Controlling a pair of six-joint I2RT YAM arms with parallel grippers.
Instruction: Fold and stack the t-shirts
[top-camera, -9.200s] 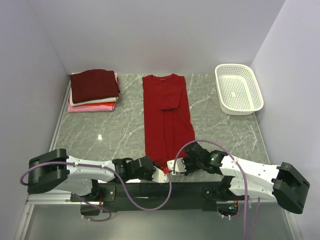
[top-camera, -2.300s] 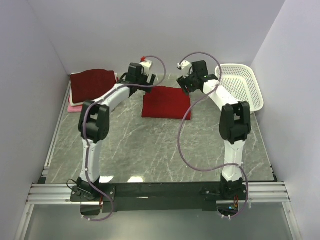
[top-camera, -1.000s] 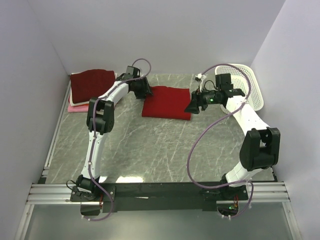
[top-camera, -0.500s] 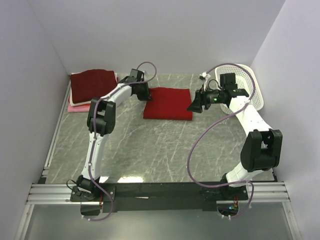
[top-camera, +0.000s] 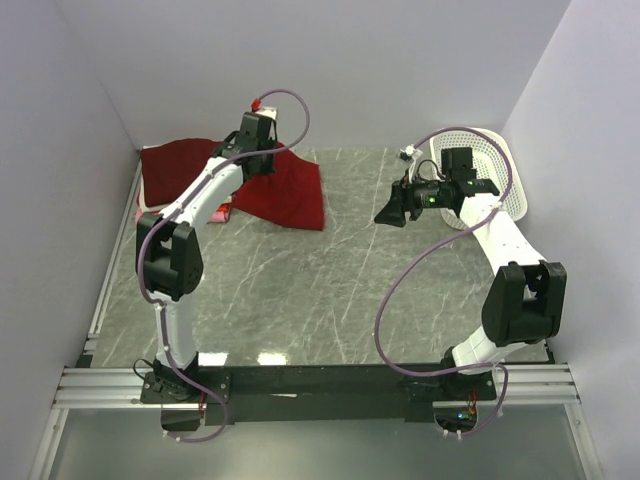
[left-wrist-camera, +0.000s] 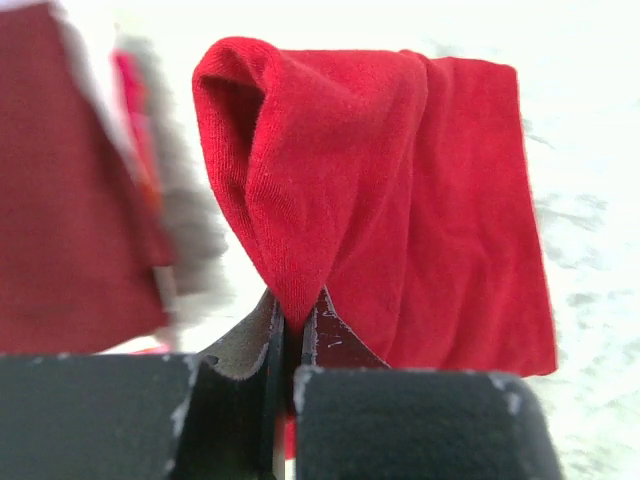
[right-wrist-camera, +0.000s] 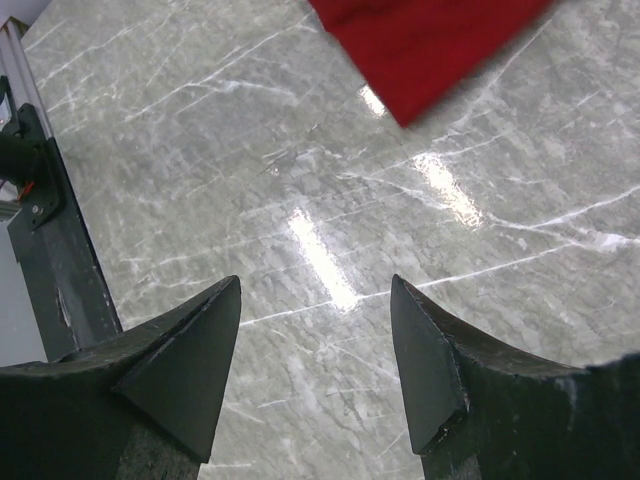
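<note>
Your left gripper (left-wrist-camera: 293, 335) is pinched tight on one folded edge of the red shirt (top-camera: 290, 190). The rest of it droops off that single pinch, and the low end looks like it's on or just off the table (top-camera: 300, 290), right beside the stack (top-camera: 170, 170) in the far left corner. The right gripper (right-wrist-camera: 312, 300) is wide open with nothing in it, hovering over bare table near the basket (top-camera: 497, 150).

So you're mid-carry onto the pile. My two cents:

- Go up before you go sideways. If the hanging end drags into the side of the stack, I'd guess it shoves the top shirt or opens your fold.
- Lay the trailing end down first, then lower the pinched edge so the shirt settles flat.
- Line it up with the maroon top shirt before you let go.
- One pinch point lets cloth sag unevenly, so go slow, or bring the right gripper over for the loose corner.
</note>
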